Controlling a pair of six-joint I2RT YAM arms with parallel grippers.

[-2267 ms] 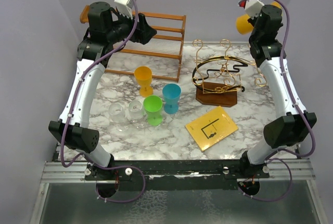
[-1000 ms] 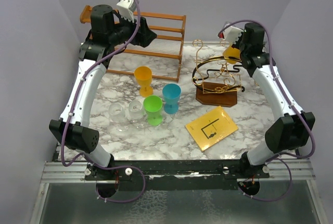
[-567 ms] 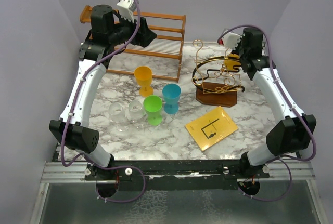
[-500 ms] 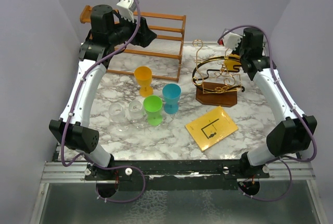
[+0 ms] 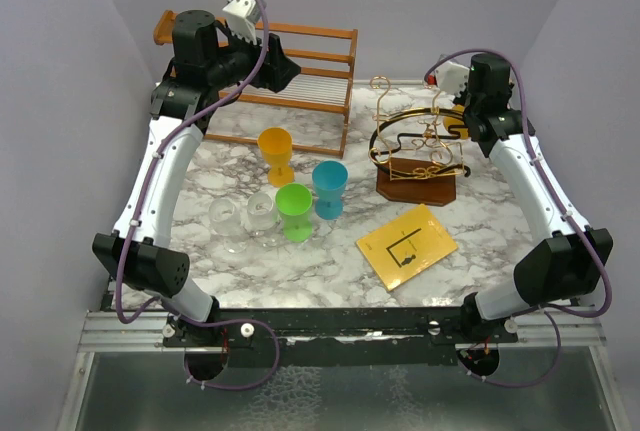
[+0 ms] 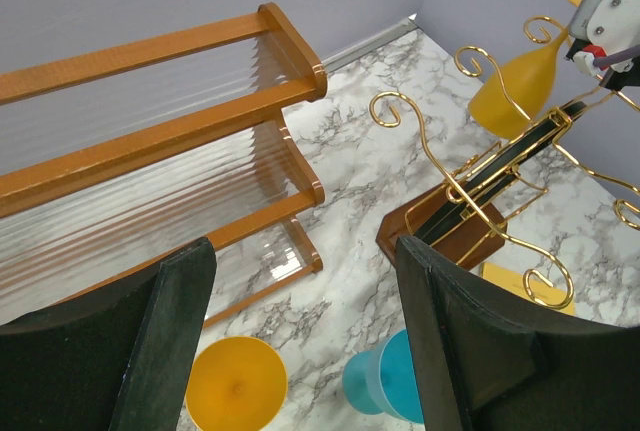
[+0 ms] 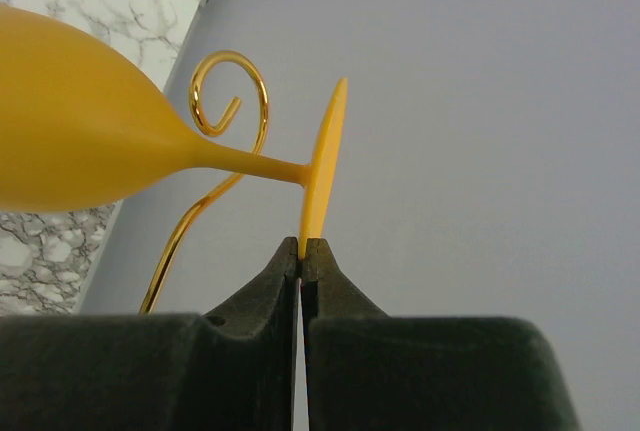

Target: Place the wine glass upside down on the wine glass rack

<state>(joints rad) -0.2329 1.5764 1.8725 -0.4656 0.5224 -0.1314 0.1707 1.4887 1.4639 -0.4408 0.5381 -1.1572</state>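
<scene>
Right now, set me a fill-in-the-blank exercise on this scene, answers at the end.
1. The ____ gripper is shut on the foot of the yellow wine glass.
2. The left gripper holds nothing; its jaws stand ____.
3. On the table, the green cup stands between a clear glass and the ____ cup.

Missing words: right; open; blue.

Six wine glasses (image 6: 512,86), one wine glass rack (image 5: 418,187), one wooden shelf (image 6: 160,136), one yellow card (image 5: 407,245).
</scene>
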